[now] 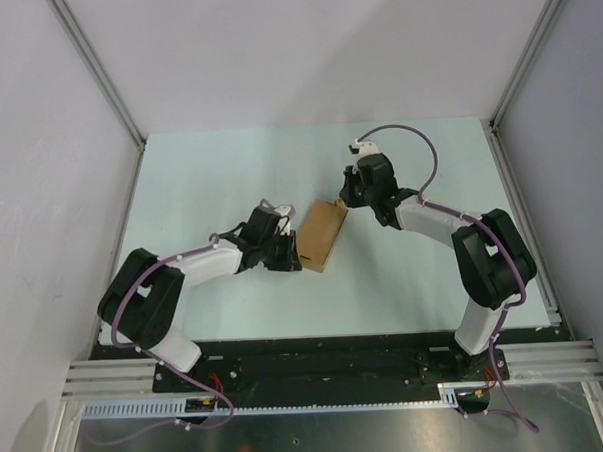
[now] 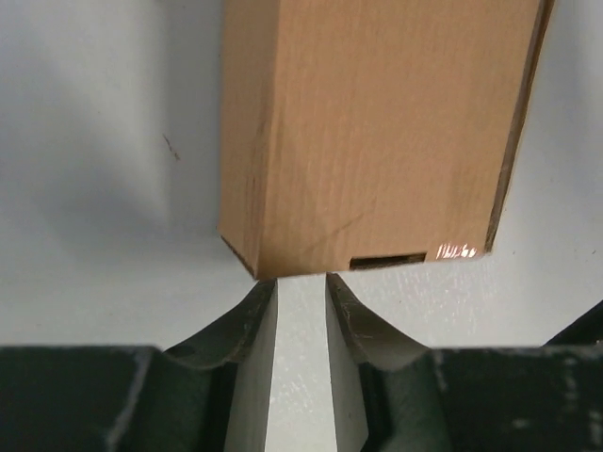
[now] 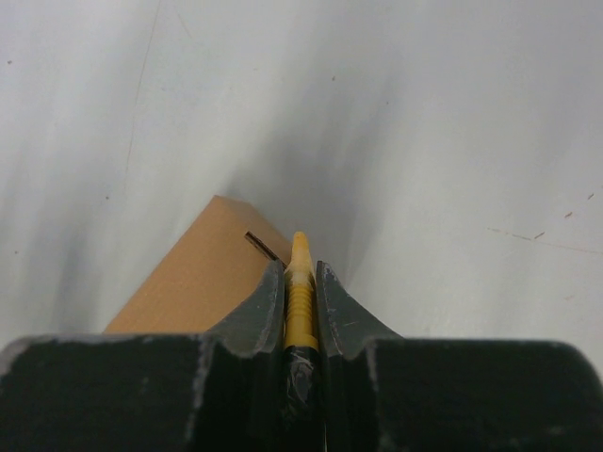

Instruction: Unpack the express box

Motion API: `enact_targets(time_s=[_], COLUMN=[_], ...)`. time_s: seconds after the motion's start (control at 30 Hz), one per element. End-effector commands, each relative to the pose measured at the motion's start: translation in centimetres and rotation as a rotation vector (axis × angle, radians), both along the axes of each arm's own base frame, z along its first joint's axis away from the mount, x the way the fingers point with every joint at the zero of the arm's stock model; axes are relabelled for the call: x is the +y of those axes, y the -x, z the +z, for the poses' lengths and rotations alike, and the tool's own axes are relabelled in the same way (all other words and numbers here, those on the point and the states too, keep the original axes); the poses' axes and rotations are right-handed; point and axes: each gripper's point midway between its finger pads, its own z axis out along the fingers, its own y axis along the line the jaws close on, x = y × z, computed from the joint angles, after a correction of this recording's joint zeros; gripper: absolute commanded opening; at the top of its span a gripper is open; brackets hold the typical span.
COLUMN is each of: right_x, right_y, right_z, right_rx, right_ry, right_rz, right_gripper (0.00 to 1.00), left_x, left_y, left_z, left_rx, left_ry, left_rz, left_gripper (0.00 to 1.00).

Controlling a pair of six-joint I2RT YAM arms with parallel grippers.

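Express box (image 1: pixel 323 236) lying on worktop (image 1: pixel 229 179). Bracing near end with left gripper (image 2: pixel 300 282), jaws slightly apart; steering yellow knife (image 3: pixel 300 301), clamped in right gripper (image 3: pixel 301 268), shallowly along flap seam.

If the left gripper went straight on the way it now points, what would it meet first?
The express box: its near end lies directly ahead of the left gripper, apparently very close.

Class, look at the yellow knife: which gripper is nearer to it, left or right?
Right. The right gripper is shut on the yellow knife, at the far corner of the express box. The left gripper sits at the box's opposite, near end.
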Motion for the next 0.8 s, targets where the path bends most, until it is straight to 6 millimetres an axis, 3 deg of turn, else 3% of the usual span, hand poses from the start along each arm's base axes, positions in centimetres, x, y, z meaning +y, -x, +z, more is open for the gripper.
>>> enact_targets(time_s=[0.0,0.13,0.27,0.57,0.77], right_x=[0.0,-0.6,-0.5,1.2,3.3], right_y=[0.2,1.6,3.4,8.5,11.6], right_z=[1.8,1.5,1.5,1.6,1.7], right_rx=[0.006,0.072,0.126,0.188,0.197], right_ry=[-0.02,-0.014,-0.01,0.078,0.128], right_rz=[0.0,-0.019,-0.025,0.019,0.133], right_gripper=[0.0,0.0,0.0,0.0,0.0], left_x=[-1.4,-1.7,-0.4,2.5,2.4], left_y=[-3.1,-4.5,-6.0,-10.7,-13.7], left_z=[3.0,3.4,3.2,4.2,5.1], left_rx=[-0.106,-0.11,-0.099,-0.15,-0.192], left_ry=[0.034,0.041,0.031,0.008,0.008], left_rz=[0.005,0.043,0.145,0.283,0.285], left_gripper=[0.32,0.34,0.35,0.36,0.4])
